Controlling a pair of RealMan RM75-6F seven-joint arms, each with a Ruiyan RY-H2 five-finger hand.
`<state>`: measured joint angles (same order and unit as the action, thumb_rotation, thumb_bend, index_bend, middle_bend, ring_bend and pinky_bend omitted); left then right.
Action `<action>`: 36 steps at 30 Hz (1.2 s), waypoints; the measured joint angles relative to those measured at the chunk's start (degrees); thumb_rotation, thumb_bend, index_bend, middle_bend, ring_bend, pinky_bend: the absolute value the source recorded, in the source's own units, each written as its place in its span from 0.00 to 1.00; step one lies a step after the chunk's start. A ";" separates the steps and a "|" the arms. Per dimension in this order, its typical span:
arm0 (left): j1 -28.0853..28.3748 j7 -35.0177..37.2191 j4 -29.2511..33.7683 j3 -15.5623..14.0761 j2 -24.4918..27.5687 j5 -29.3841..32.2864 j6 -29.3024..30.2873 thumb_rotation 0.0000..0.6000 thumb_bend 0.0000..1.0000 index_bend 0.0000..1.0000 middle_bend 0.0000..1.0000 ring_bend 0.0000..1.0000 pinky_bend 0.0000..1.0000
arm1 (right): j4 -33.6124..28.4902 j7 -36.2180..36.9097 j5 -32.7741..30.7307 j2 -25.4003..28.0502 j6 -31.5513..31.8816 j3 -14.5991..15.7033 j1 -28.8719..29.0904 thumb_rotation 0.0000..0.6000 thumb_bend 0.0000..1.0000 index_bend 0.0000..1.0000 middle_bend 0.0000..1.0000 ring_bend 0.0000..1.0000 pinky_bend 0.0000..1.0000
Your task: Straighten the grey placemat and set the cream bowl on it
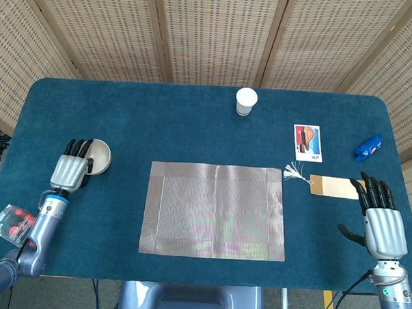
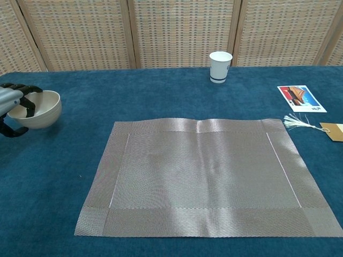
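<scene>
The grey placemat lies flat and square to the table's front edge, with a small ripple along its far edge. The cream bowl is left of the mat, tilted and raised a little off the blue cloth. My left hand grips it at its left rim, fingers hooked inside and thumb underneath. My right hand hovers at the table's front right with its fingers spread and nothing in it; the chest view does not show it.
A white paper cup stands at the back centre. A photo card, a tasselled brown tag and a blue object lie to the right. A red packet sits on the table's left front.
</scene>
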<state>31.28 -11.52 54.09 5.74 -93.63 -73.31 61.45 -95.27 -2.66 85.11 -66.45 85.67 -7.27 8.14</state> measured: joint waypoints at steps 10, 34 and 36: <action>-0.16 -2.79 9.96 0.24 3.39 -3.67 4.77 1.00 0.78 0.79 0.00 0.00 0.00 | -0.36 0.82 0.55 0.47 0.28 0.14 -0.13 1.00 0.12 0.14 0.00 0.00 0.00; 11.51 -24.15 27.38 3.13 -6.46 -5.60 -2.11 1.00 0.76 0.79 0.00 0.00 0.00 | -0.63 5.18 0.35 2.37 -0.11 -0.25 -0.09 1.00 0.12 0.14 0.00 0.00 0.00; 12.51 -25.85 26.86 3.36 -8.30 -4.50 -3.33 1.00 0.76 0.79 0.00 0.00 0.00 | -0.62 5.67 0.34 2.55 -0.27 -0.25 -0.04 1.00 0.12 0.14 0.00 0.00 0.00</action>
<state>43.79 -37.37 80.95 9.10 -101.94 -77.81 58.11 -95.89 3.01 85.45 -63.90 85.40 -7.52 8.09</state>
